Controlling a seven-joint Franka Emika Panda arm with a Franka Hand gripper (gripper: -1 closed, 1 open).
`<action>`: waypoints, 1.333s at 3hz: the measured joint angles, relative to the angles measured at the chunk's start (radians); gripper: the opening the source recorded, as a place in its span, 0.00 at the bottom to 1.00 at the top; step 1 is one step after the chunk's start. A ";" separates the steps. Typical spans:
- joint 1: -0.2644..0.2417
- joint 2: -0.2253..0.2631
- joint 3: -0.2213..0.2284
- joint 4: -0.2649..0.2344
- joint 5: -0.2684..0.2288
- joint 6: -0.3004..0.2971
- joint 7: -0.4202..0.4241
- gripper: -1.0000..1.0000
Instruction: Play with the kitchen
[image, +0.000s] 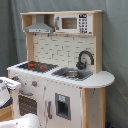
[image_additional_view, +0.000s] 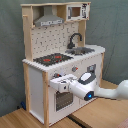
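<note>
In both exterior views we see the kitchen standing upright before a grey-green curtain. In the second exterior view it rests on wooden tabletops.

In the first exterior view, going from the first exterior view's left, we meet a white part of the arm at the picture's edge, just beside the kitchen's front corner. Above it sits the grey hood; below the hood lies the black-red hob, and under that the windowed oven door. Further right we find the grey sink with the black tap arching over it, and high up a microwave panel. The rounded worktop end closes the first exterior view's right.

In the second exterior view, again from the second exterior view's left, we see the hood over the pegboard back, then the hob. Below, the gripper is at the front panel just above the oven door; we cannot tell whether its jaws are spread or pressed together. The white arm reaches in from the second exterior view's right. Behind it stand the tap and the sink
</note>
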 joint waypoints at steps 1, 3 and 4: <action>0.000 0.000 0.000 0.000 0.000 0.000 0.000 1.00; 0.136 0.017 -0.025 -0.053 0.000 -0.035 -0.024 1.00; 0.215 0.017 -0.021 -0.117 0.002 -0.044 -0.023 1.00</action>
